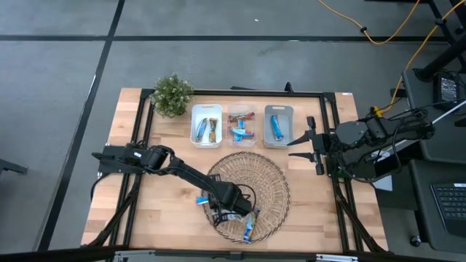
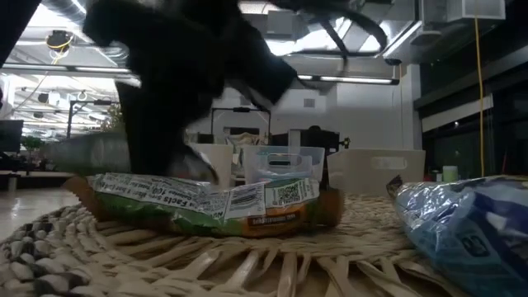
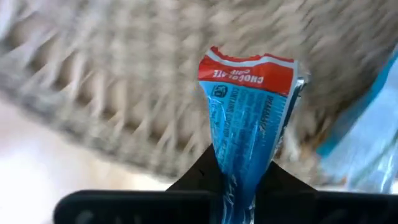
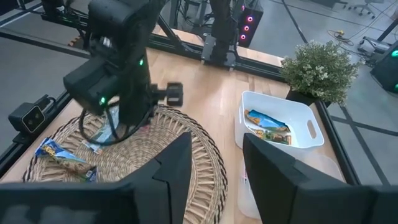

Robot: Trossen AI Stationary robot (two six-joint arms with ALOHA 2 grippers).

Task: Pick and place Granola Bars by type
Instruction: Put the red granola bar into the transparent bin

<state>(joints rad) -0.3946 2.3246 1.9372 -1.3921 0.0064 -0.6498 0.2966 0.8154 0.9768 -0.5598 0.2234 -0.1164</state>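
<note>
Now | left claw (image 3: 239, 186) clamped on blue, red-tipped granola bar (image 3: 249, 118) | crinkled foil

I see a round wicker basket tray (image 1: 271, 175) below three small bins (image 1: 279, 111) and a potted plant (image 1: 172, 94)

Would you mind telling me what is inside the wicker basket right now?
In the basket, one blue bar lies near the rim, and the left gripper holds another. The arm hides anything beneath it.
</note>
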